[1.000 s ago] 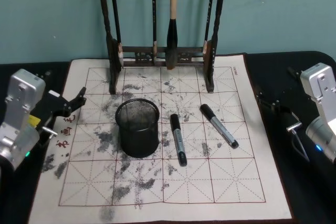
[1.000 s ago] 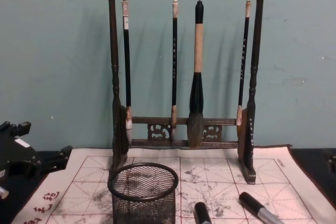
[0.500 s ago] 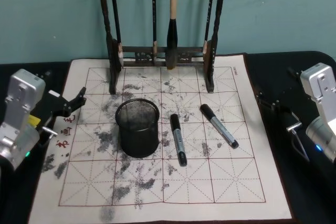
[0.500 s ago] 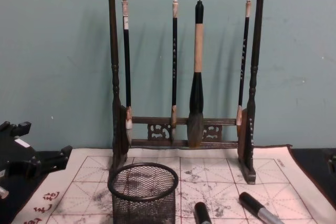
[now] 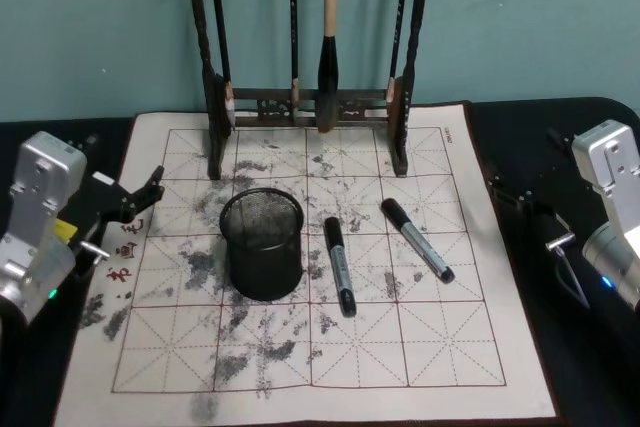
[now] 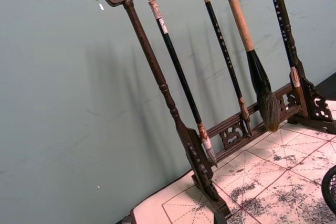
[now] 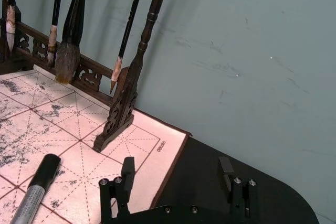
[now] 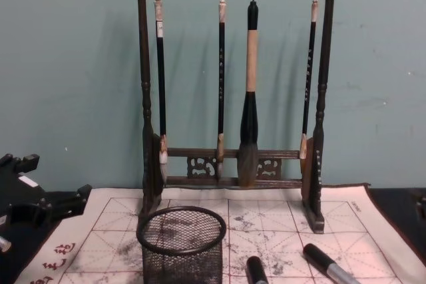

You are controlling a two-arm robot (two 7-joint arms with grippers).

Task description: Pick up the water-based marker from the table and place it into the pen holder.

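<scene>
Two black-capped, grey-barrelled water-based markers lie on the mat of the table point(image 5: 430, 347). One marker point(image 5: 340, 265) is just right of the pen holder point(image 5: 262, 244); the other marker point(image 5: 417, 239) lies farther right, angled. The black mesh pen holder stands upright and looks empty. In the chest view the pen holder point(image 8: 181, 244) and both marker caps point(image 8: 257, 271) point(image 8: 326, 263) show low down. My left gripper point(image 5: 138, 197) hovers open at the mat's left edge. At the right edge, over the dark table, my right gripper point(image 5: 515, 197) is open; in its wrist view the right gripper point(image 7: 177, 174) holds nothing and a marker point(image 7: 37, 187) lies beyond it.
A tall dark wooden brush rack point(image 5: 310, 107) with several hanging brushes stands at the back of the mat, behind the pen holder. A teal wall point(image 8: 66, 84) rises close behind it. Red characters point(image 5: 125, 247) mark the mat's left border.
</scene>
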